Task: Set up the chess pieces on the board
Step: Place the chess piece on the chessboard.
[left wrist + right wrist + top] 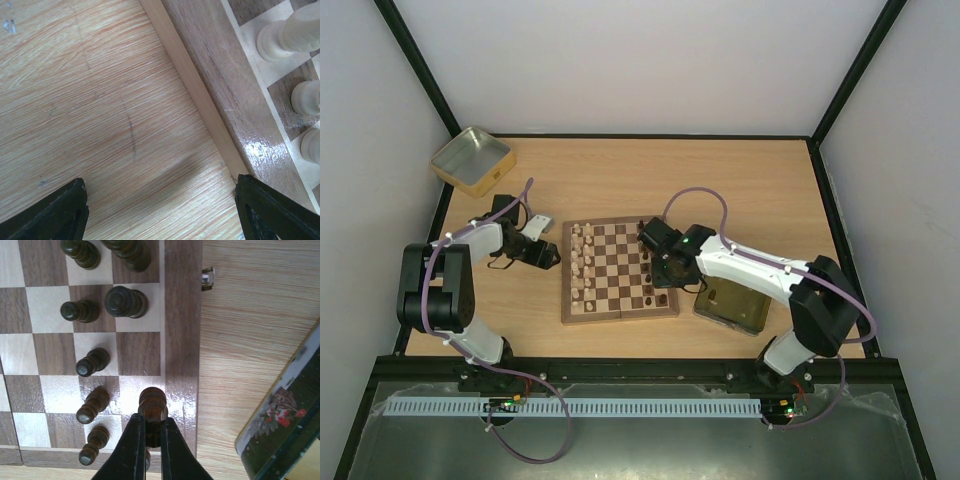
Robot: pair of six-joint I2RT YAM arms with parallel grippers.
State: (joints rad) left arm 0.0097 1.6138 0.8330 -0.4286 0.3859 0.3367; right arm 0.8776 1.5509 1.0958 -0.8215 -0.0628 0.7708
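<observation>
The board [617, 270] lies mid-table, with pale cream pieces [583, 262] in rows along its left side and dark brown pieces [648, 278] along its right. My right gripper [153, 427] is shut on a dark brown piece [152, 402], holding it over a light square by the board's right rim [182, 340]. Several dark pawns [92, 361] stand to its left. My left gripper [160, 210] is open and empty, low over bare table just left of the board's rim [200, 90]. Cream pieces [285, 37] show at the right in that view.
A gold tin [472, 159] sits at the back left. A dark tin [731, 306] with a printed lid lies right of the board, under my right arm; its edge shows in the right wrist view [282, 430]. A small metal clasp [207, 278] sticks out of the board's rim.
</observation>
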